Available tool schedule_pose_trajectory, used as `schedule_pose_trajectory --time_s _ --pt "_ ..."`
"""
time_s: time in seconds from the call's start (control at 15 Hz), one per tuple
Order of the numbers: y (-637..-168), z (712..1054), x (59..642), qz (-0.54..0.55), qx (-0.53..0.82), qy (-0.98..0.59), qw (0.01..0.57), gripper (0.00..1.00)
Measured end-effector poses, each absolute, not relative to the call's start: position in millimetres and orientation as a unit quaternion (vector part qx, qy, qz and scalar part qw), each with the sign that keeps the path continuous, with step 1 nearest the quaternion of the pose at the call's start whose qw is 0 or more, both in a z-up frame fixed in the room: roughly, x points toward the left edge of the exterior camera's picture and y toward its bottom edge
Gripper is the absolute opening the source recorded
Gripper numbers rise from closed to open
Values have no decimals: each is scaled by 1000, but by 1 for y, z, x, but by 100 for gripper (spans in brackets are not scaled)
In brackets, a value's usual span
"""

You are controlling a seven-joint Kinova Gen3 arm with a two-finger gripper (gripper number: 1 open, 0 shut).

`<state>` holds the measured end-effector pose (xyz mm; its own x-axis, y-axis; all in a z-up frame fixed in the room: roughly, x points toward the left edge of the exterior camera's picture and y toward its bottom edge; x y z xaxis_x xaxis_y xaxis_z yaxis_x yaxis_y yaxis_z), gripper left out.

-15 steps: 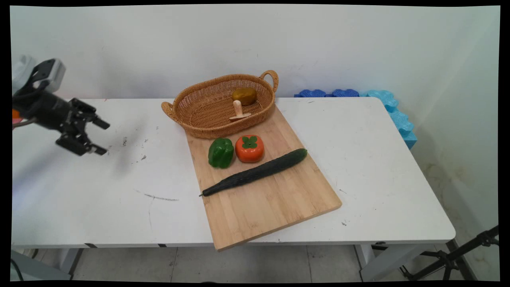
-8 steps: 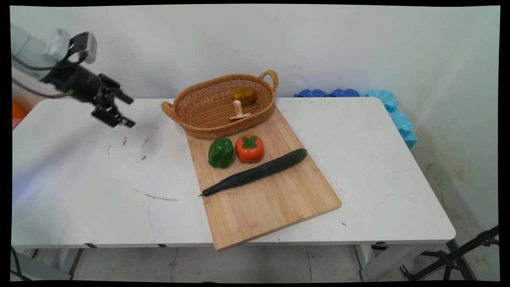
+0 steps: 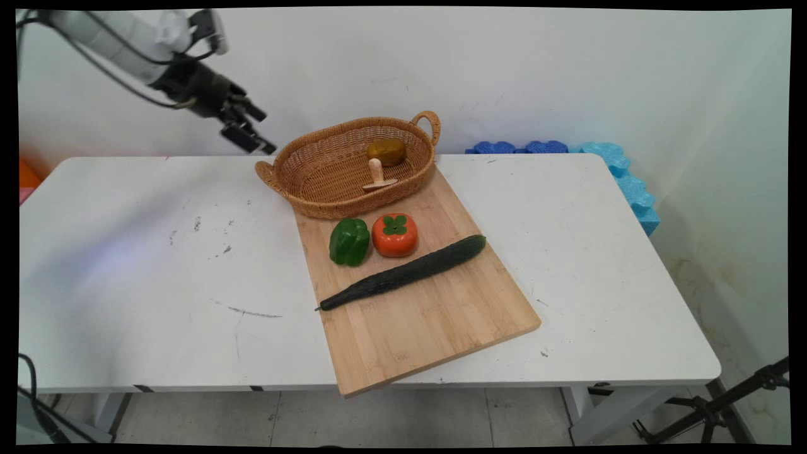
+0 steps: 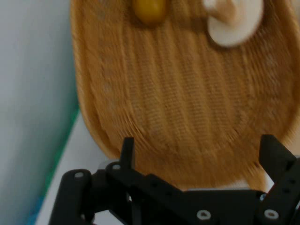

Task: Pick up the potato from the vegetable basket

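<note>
Black two-finger gripper (image 3: 255, 133) hung in the air above the far left part of the white desk (image 3: 157, 265), just beside the left handle of the oval woven wicker basket (image 3: 328, 180), its fingers (image 4: 127, 151) spread apart and empty. The desk stood against a plain white wall (image 3: 504, 69), with blue foam blocks (image 3: 605, 167) at its far right corner and grey scuff marks on its left half. A pale bamboo cutting board (image 3: 429, 315) lay at an angle on the desk, its near corner over the front edge, the basket resting on its far end. Inside the basket lay a yellow-brown potato (image 3: 386, 151) and a pale wooden mushroom (image 3: 377, 176). On the board sat a green bell pepper (image 3: 349, 241), an orange persimmon (image 3: 394, 234) beside it, and a long dark green cucumber (image 3: 403, 272) nearer the front.
</note>
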<state>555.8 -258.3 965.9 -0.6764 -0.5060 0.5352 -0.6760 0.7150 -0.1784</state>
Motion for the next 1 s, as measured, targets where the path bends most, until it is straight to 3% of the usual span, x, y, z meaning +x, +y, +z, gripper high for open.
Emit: schedule_pose_trajectory --time_s 1.0 --pt "-407 912 476 207 284 -911 216 100"
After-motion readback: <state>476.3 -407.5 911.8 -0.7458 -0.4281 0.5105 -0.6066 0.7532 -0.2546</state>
